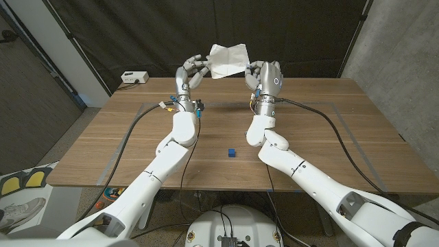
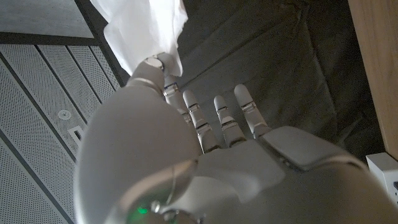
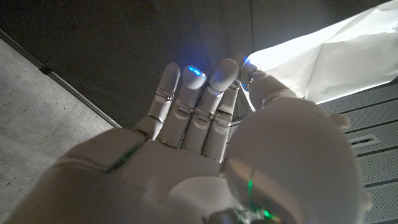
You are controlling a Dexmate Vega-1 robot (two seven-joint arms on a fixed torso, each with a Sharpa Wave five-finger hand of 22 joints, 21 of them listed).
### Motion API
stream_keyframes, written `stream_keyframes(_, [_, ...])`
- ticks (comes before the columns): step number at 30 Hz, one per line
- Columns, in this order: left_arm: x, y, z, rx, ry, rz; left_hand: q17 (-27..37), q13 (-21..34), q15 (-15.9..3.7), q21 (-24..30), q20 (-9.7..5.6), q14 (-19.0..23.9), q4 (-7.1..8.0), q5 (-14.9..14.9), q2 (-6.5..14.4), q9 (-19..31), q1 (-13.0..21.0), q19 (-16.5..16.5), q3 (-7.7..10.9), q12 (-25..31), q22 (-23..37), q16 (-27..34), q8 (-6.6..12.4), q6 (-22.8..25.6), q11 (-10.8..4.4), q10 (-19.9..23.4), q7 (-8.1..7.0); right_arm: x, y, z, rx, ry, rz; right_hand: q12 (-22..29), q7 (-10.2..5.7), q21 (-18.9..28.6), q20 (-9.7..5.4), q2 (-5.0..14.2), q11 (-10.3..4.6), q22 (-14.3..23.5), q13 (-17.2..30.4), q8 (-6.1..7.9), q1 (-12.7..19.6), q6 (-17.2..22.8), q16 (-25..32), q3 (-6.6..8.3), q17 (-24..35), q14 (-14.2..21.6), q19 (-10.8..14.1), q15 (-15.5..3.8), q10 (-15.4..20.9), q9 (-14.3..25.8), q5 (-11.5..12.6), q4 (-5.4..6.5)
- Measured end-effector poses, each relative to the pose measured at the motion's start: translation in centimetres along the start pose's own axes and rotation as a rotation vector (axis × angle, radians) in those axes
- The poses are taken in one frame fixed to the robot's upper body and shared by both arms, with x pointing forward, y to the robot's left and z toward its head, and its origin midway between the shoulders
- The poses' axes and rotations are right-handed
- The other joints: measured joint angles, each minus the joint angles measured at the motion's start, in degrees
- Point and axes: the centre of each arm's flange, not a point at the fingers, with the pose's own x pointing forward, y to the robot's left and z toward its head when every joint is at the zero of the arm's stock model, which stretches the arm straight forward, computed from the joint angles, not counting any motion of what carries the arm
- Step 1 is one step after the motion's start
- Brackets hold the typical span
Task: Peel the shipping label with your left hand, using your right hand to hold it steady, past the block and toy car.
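Observation:
A crumpled white shipping label (image 1: 227, 60) hangs in the air above the table's far edge, held between both raised hands. My left hand (image 1: 193, 71) pinches its left side, and in the left wrist view the label (image 2: 142, 30) sits at that hand's (image 2: 186, 155) thumb tip. My right hand (image 1: 266, 77) pinches the label's right side; in the right wrist view the sheet (image 3: 329, 59) meets that hand's (image 3: 211, 155) fingertips. A small blue block (image 1: 232, 152) lies on the wooden table (image 1: 329, 130), between my forearms and nearer me.
A white box (image 1: 134, 77) sits on the table's far left corner. Black cables (image 1: 130, 134) run along the tabletop from both wrists. A dark curtain (image 1: 137, 34) hangs behind the table.

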Motion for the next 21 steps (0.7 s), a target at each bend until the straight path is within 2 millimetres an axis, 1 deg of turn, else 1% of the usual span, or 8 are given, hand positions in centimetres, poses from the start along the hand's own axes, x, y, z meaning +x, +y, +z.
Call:
stream_keyframes(4, [0.00, 0.11, 0.02, -0.003, -0.006, 0.004, -0.20, 0.00, -0.03, 0.49, 0.00, 0.62, 0.12, 0.86, -0.22, 0.80, -0.22, 0.00, 0.37, 0.00, 0.00, 0.00, 0.01, -0.19, 0.00, 0.00, 0.19, 0.05, 0.08, 0.07, 0.001, -0.002, 0.000, 0.00, 0.00, 0.00, 0.00, 0.00, 0.00, 0.00, 0.15, 0.06, 0.00, 0.00, 0.00, 0.00, 0.00, 0.00, 0.00, 0.01, 0.00, 0.00, 0.12, 0.00])
stream_keyframes(5, [-0.01, 0.13, 0.01, -0.003, -0.006, 0.005, -0.26, 0.00, 0.06, 0.62, 0.00, 0.73, 0.12, 1.18, -0.40, 2.35, -0.40, 0.00, 0.38, 0.00, 0.06, 0.00, 0.01, -0.29, -0.15, 0.18, 0.29, 0.07, 0.08, 0.08, 0.001, -0.002, -0.001, 0.00, 0.01, 0.00, 0.00, 0.00, 0.00, 0.00, 0.13, 0.09, 0.00, 0.00, 0.00, 0.00, 0.00, 0.00, 0.00, 0.02, 0.00, 0.00, 0.12, 0.00])
stream_keyframes(8, [0.01, 0.17, 0.01, -0.004, -0.008, 0.007, -0.26, 0.00, -0.21, 1.37, 0.00, 1.01, 0.28, 1.75, -0.74, 3.49, -0.75, 0.00, 1.02, 0.21, 0.29, 0.00, 0.35, -0.58, 0.00, 0.61, 0.58, 0.05, 0.13, 0.11, 0.001, -0.003, 0.000, 0.00, 0.01, 0.00, 0.00, -0.01, 0.00, 0.00, 0.28, 0.18, -0.01, -0.01, 0.00, 0.00, 0.00, 0.00, 0.00, 0.02, -0.01, 0.00, 0.12, 0.00])
stream_keyframes(10, [0.01, 0.18, 0.01, -0.005, -0.009, 0.007, -0.26, 0.00, -0.21, 1.81, 0.00, 1.01, 0.29, 2.20, -0.75, 3.58, -0.75, 0.00, 1.03, 0.21, 0.42, 0.00, 0.35, -0.61, -0.12, 0.73, 0.60, 0.07, 0.14, 0.13, 0.001, -0.003, 0.000, 0.00, 0.01, 0.00, 0.00, -0.38, 0.00, 0.00, 0.19, 0.19, -0.38, -0.01, 0.00, 0.54, 0.00, 0.00, 0.00, 0.03, -0.01, 0.00, 0.12, -0.06])
stream_keyframes(17, [-0.01, 0.20, 0.05, -0.007, -0.012, 0.006, -0.26, 0.00, -0.02, 3.51, 0.03, 1.20, 0.45, 2.80, -1.08, 4.25, -2.13, -0.03, 1.67, 0.42, 1.11, 0.00, 0.38, -0.70, 0.00, 1.22, 0.70, 0.03, 0.16, 0.21, 0.008, -0.006, -0.001, 0.00, 0.00, 0.00, 0.00, -0.38, 0.00, -0.01, 0.23, 0.19, -0.38, 0.00, 0.00, 0.63, 0.00, -0.16, 0.00, -0.11, -0.01, -0.18, 0.12, -0.15])
stream_keyframes(18, [-0.01, 0.20, 0.06, -0.007, -0.013, 0.005, -0.26, 0.05, -0.02, 3.81, 0.35, 1.20, 0.46, 2.80, -1.03, 4.26, -2.27, -0.35, 1.67, 0.42, 1.23, 0.00, 0.38, -0.70, 0.00, 1.22, 0.70, 0.03, 0.15, 0.22, 0.009, -0.007, -0.002, 0.00, -0.10, 0.00, 0.00, -0.36, 0.01, -0.01, 0.28, 0.19, -0.39, 0.10, 0.00, 0.72, 0.00, -0.16, 0.00, -0.11, -0.02, -0.30, 0.12, -0.06])
stream_keyframes(19, [-0.02, 0.19, 0.07, -0.008, -0.013, 0.004, -0.21, 0.11, -0.02, 4.19, 0.66, 1.20, 0.47, 2.80, -1.11, 4.33, -2.52, -0.66, 1.68, 0.42, 1.35, 0.00, 0.39, -0.70, 0.01, 1.21, 0.70, 0.02, 0.13, 0.24, 0.014, -0.010, -0.003, 0.00, -0.20, 0.00, 0.16, -0.34, 0.01, -0.01, 0.30, 0.15, -0.41, 0.24, 0.20, 0.79, 0.02, -0.16, -0.19, -0.11, -0.02, -0.54, 0.11, 0.00])
stream_keyframes(21, [-0.05, 0.16, 0.09, -0.009, -0.015, 0.000, -0.11, 0.17, -0.02, 5.00, 1.05, 1.20, 0.61, 2.03, -1.12, 4.34, -3.29, -1.05, 1.83, 0.42, 1.69, 0.00, 0.39, -0.71, 0.44, 0.79, 0.71, 0.00, 0.10, 0.21, 0.019, -0.014, -0.003, -0.22, -0.46, 0.00, 0.07, -0.61, 0.01, -0.01, 0.22, -0.67, -1.28, 0.42, 0.80, 0.77, 0.13, -0.16, -0.76, -0.11, -0.02, -0.93, -0.56, 0.00])
